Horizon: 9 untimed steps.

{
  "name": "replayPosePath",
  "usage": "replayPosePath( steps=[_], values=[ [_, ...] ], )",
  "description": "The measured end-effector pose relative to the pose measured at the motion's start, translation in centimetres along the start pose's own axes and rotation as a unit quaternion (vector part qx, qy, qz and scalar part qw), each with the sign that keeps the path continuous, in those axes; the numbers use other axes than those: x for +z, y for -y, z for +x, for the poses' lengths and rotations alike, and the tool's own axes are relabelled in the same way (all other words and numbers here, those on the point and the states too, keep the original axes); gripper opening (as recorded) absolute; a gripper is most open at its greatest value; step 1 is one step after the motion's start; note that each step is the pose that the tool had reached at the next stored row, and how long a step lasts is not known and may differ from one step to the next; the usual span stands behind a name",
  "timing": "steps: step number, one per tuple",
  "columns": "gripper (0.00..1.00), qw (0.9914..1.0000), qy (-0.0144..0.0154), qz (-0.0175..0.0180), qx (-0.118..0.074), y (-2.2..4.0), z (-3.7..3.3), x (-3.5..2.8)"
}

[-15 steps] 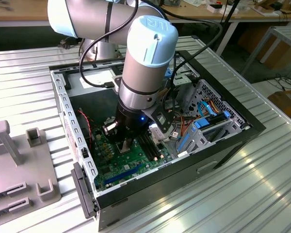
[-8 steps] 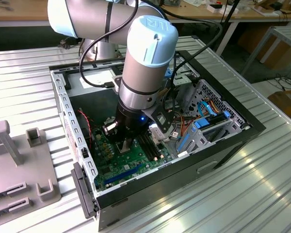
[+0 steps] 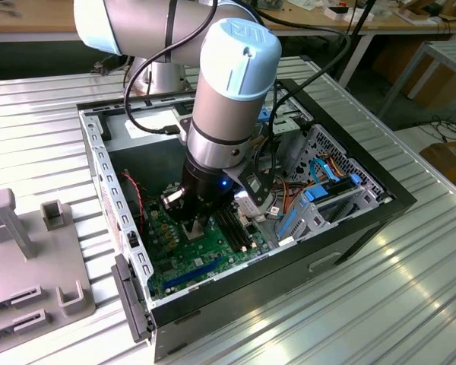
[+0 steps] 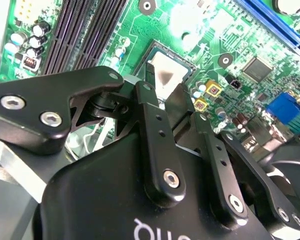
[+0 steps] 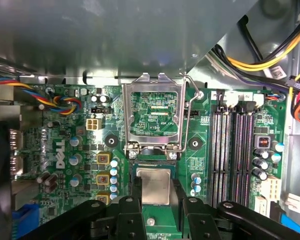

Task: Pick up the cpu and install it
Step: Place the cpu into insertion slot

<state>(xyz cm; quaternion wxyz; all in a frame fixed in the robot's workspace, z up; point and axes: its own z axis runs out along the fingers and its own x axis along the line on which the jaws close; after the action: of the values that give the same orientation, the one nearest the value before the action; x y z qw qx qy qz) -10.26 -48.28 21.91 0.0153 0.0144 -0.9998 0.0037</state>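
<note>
The cpu (image 5: 153, 186), a small silver square, lies flat in the black socket (image 5: 153, 166) on the green motherboard (image 5: 65, 150). My gripper (image 5: 155, 189) hangs straight over it, its two black fingers (image 5: 135, 190) pressed against opposite edges of the chip. In the second wrist view the cpu (image 4: 167, 74) shows between the fingertips (image 4: 150, 75) of the gripper (image 4: 166, 84). The socket's metal frame (image 5: 152, 117) stands flipped up just beyond the chip. In the exterior view the gripper (image 3: 194, 228) reaches down into the open computer case (image 3: 349, 236), low over the motherboard (image 3: 182, 266).
Black memory slots (image 5: 232, 150) run beside the socket. Coloured cable bundles (image 5: 270, 55) and a drive cage (image 3: 327, 190) crowd the case on the exterior view's right. The case wall (image 3: 106, 190) stands close on the exterior view's left. A grey fixture plate (image 3: 30, 258) lies outside the case.
</note>
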Motion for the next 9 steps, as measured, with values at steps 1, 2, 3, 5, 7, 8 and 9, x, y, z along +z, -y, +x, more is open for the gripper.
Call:
replayPosePath(
  steps=[1, 2, 3, 5, 7, 8, 9],
  values=[
    [0.36, 1.0, -0.0002, 0.0, 0.0, 0.0, 0.0, -0.12],
    [0.36, 1.0, -0.0005, 0.0, 0.0, 0.0, 0.0, -0.22],
    [0.36, 1.0, -0.0007, -0.0001, 0.0, 0.0, 0.01, -0.28],
    [0.36, 1.0, -0.0011, -0.0001, 0.0, 0.0, 0.01, -0.43],
    [0.28, 1.0, -0.0014, -0.0002, 0.0, 0.0, 0.01, -0.49],
    [0.22, 1.0, -0.0015, -0.0001, 0.0, 0.0, 0.01, -0.52],
    [0.16, 1.0, -0.0016, -0.0001, 0.0, 0.0, 0.01, -0.56]
  ],
)
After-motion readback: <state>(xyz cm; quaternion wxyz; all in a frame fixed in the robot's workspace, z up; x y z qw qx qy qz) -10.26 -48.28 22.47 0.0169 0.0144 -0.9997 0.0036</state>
